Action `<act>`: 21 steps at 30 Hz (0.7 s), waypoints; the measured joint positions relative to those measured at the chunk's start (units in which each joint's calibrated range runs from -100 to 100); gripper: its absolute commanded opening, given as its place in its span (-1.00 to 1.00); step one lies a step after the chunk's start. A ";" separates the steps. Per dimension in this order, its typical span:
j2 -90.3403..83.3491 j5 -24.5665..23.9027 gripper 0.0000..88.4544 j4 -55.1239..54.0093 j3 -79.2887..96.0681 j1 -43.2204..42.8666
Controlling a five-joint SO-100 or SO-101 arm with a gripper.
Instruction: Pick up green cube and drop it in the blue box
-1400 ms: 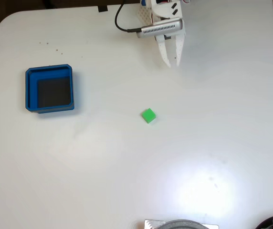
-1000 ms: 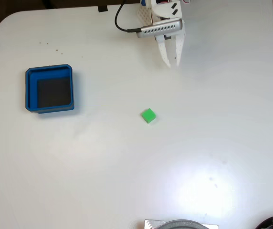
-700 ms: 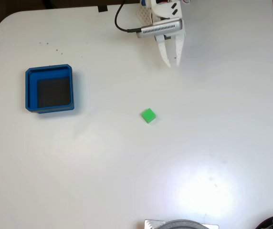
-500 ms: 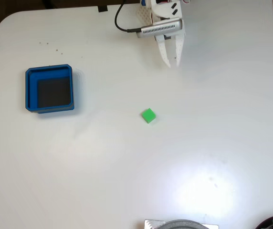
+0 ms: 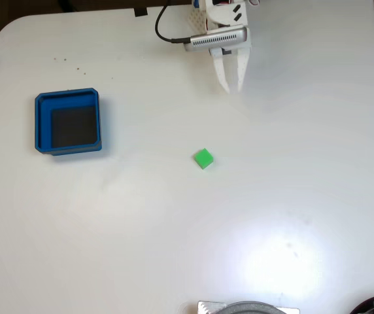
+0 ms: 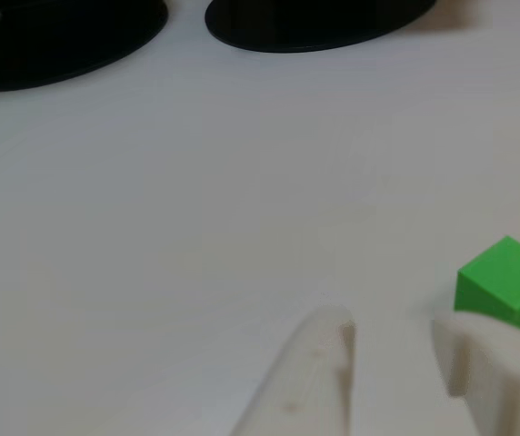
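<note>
The small green cube (image 5: pixel 203 158) lies alone near the middle of the white table (image 5: pixel 174 229). The blue box (image 5: pixel 67 96), dark floor and nothing inside, stands far to its left. My white gripper (image 5: pixel 232 90) hangs at the table's top edge, well above the cube in the fixed view, fingers pointing down toward it. A narrow gap shows between the fingers, with nothing in it. In the other view the gripper (image 6: pixel 392 331) is at the bottom, and the cube (image 6: pixel 505 282) lies just beyond the right fingertip (image 6: pixel 465 350), off to the right of the gap.
A black cable (image 5: pixel 164 29) loops at the arm's base. A grey round object (image 5: pixel 246 307) pokes in at the bottom edge. Two dark oval shapes (image 6: pixel 69 36) lie at the far end of the table in the other view.
The gripper has moved slightly to the left and its fingers are as far apart as before. Cube and box have not moved.
</note>
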 measured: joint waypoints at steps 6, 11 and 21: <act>0.00 0.00 -0.94 0.00 0.00 3.55; 0.00 0.00 -0.94 0.00 0.00 5.33; 0.33 0.00 -0.94 0.00 0.00 5.62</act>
